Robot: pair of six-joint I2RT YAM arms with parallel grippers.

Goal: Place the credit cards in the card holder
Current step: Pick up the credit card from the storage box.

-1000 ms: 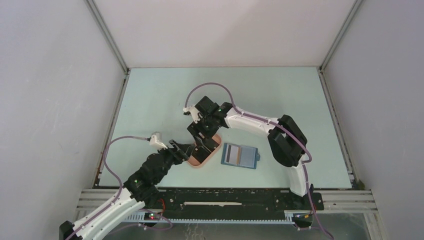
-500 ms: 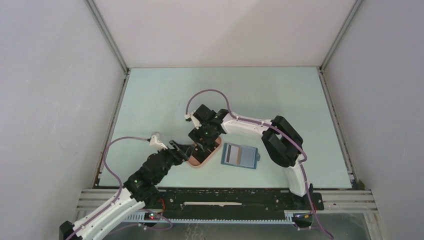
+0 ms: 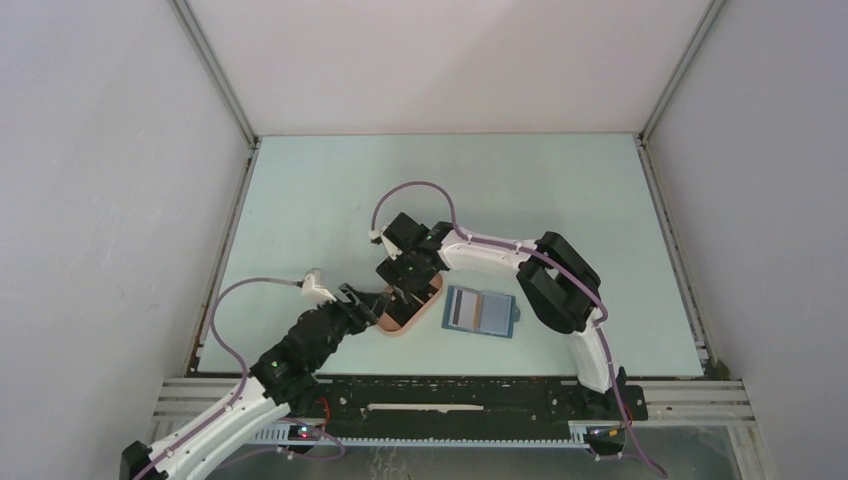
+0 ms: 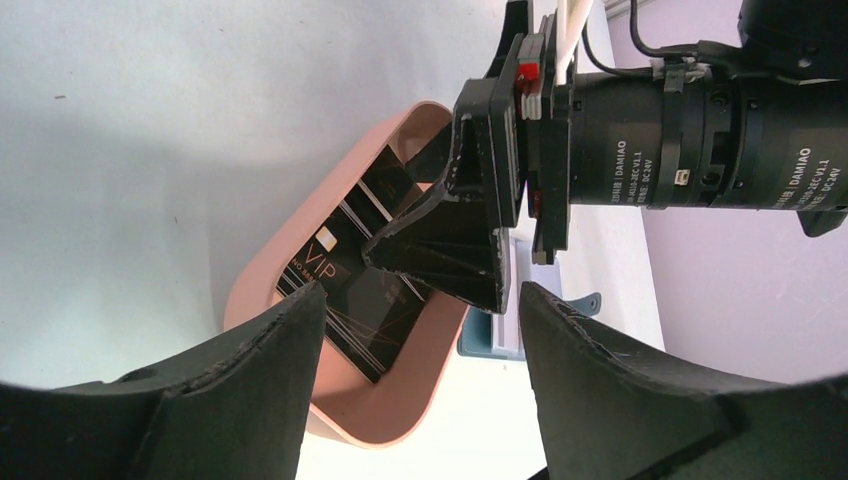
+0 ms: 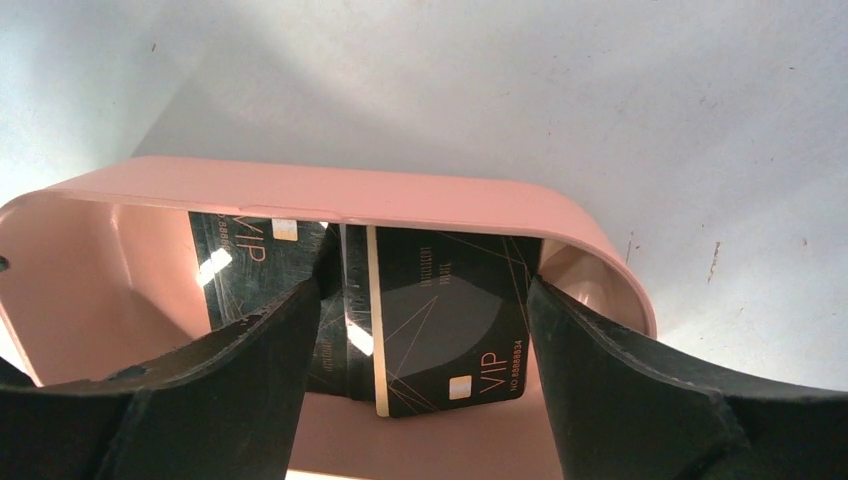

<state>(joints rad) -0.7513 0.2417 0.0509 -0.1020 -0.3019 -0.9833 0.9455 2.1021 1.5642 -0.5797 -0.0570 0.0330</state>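
Note:
Black credit cards point(image 5: 455, 310) marked VIP lie overlapped in a pink oval tray point(image 5: 330, 188); they also show in the left wrist view point(image 4: 345, 300). My right gripper point(image 5: 422, 385) is open and down in the tray, its fingers either side of the top card. In the top view it point(image 3: 404, 296) hides part of the cards. My left gripper point(image 4: 418, 400) is open and empty at the tray's near-left end point(image 3: 375, 306). The blue card holder point(image 3: 492, 313) lies open right of the tray, with a pale, dark-striped card point(image 3: 459, 309) on its left half beside a tan strip.
The pink tray point(image 3: 398, 328) stands near the table's front edge, between both arms. The right gripper's body point(image 4: 480, 200) fills the space just above the tray. Grey walls enclose the pale green table point(image 3: 330, 190).
My right gripper has come down and a little toward the front into the tray. The left arm has shifted only slightly. The card holder has not moved.

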